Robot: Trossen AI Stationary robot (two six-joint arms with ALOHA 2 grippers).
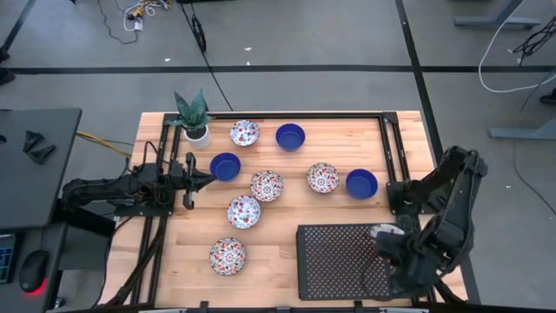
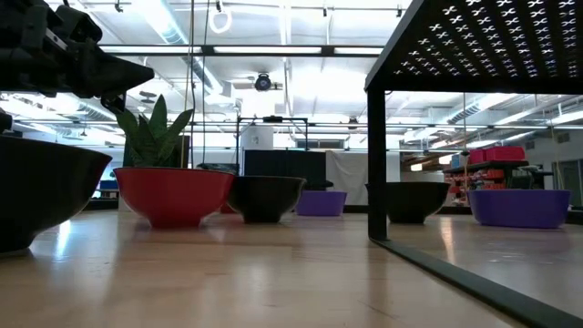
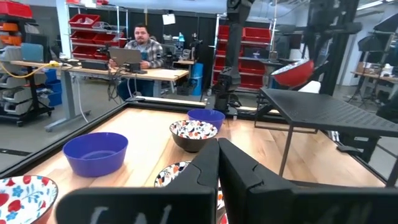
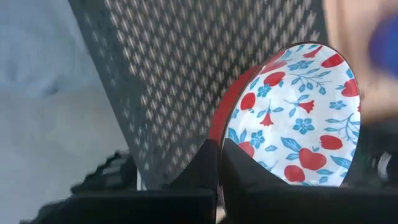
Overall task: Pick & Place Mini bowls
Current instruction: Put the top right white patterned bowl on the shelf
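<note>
Red-rimmed, white inside with red-and-blue floral print: that's the mini bowl (image 4: 292, 118) the right gripper (image 4: 219, 149) has pinched by its rim, fingers closed down on the thin wall, bowl tipped on edge. In the high view the right gripper (image 1: 388, 239) sits over the right edge of the black perforated metal rack (image 1: 343, 261), at the worktop's near right corner.

Left gripper (image 1: 207, 178) is closed and empty, parked at the left edge of the wooden worktop (image 1: 287, 209), just beside a glossy cobalt blue mini bowl (image 1: 225, 166).

Still on the worktop:
- five floral bowls, running from the far side near the potted plant (image 1: 195, 117) toward the near left corner
- two more blue bowls, one at the far edge (image 1: 290, 136), one toward the right edge (image 1: 361, 183)

Handling, my read: glazed, so stiff, slippery, chippable. Light. A rim pinch works but lets it swing; set it down gently.

No readable labels or writing anywhere.
</note>
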